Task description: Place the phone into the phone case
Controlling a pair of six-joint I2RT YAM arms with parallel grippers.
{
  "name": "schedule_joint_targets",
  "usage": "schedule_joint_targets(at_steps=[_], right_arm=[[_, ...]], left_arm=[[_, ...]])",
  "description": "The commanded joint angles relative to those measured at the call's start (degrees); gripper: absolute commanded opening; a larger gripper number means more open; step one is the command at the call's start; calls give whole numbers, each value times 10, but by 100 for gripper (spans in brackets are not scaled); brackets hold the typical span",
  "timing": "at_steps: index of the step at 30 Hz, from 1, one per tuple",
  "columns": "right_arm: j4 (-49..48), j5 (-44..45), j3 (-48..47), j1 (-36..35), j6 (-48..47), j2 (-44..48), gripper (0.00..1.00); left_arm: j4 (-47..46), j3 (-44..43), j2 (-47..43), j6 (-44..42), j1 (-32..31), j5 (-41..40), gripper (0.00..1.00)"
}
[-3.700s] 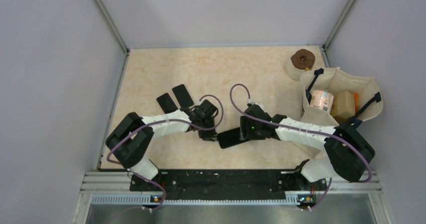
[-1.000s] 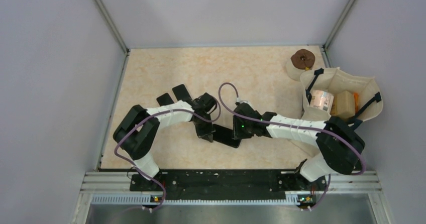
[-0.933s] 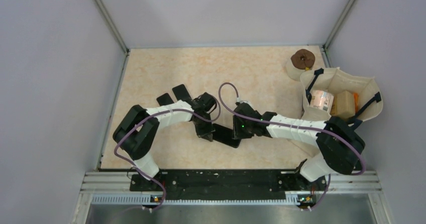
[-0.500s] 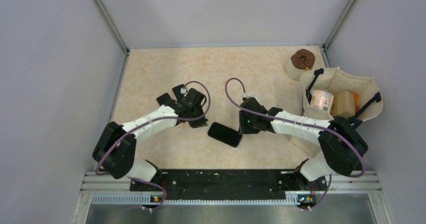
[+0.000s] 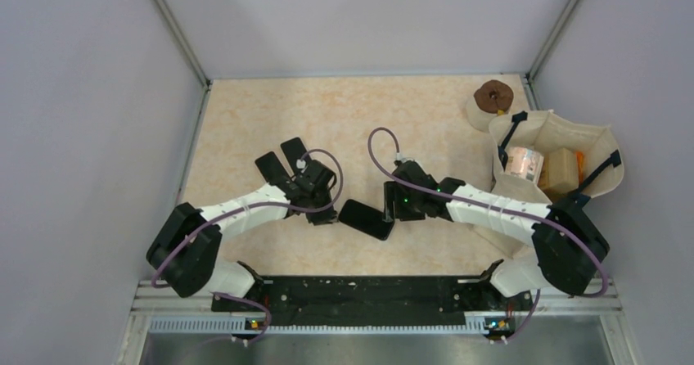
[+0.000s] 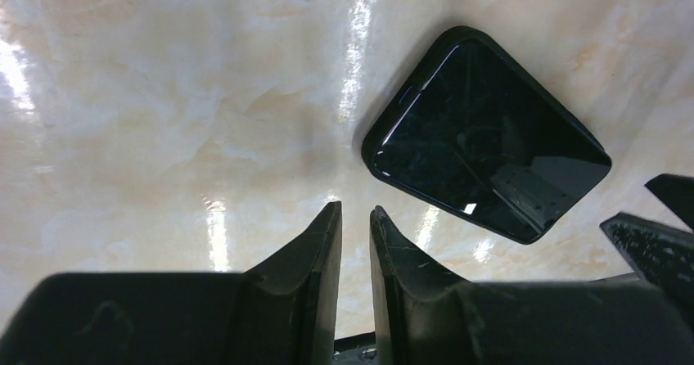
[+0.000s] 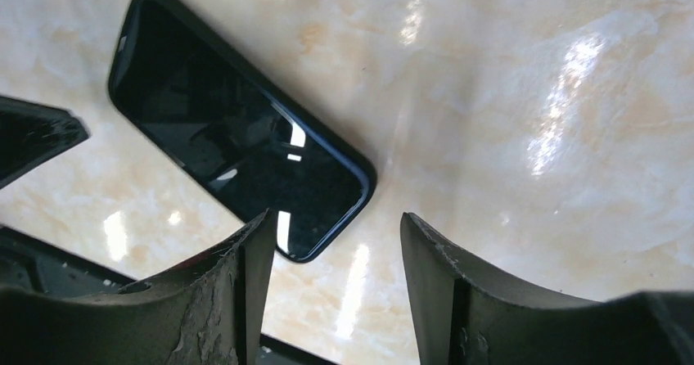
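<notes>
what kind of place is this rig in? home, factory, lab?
Probably a lab robot cell: bare grey walls on aluminium posts, left arm and right arm bolted to a rail, and a bag of props.

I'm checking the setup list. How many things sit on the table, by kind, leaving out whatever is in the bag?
Black slabs: 3 (phone, left slab, slab beside it)
Roll: 1 (roll)
Bag: 1 (bag)
Total: 5
</notes>
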State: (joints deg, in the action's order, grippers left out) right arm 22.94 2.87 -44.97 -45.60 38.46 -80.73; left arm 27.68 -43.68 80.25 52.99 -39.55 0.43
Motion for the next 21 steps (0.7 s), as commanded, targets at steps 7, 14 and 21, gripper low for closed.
schedule_joint_targets(at_steps=[7,14,21], right_arm=[[-27,34,11,-25,-1,25,54],[-75,9,-16,-20,-42,-12,63],[-136,-46,-8,-21,-53,-50,75]], left_arm=[[-68,-8,48,20,-19,50,20],[-73,-15,68,59,-51,24,17],[-88,-18,88,75,-50,10,16]])
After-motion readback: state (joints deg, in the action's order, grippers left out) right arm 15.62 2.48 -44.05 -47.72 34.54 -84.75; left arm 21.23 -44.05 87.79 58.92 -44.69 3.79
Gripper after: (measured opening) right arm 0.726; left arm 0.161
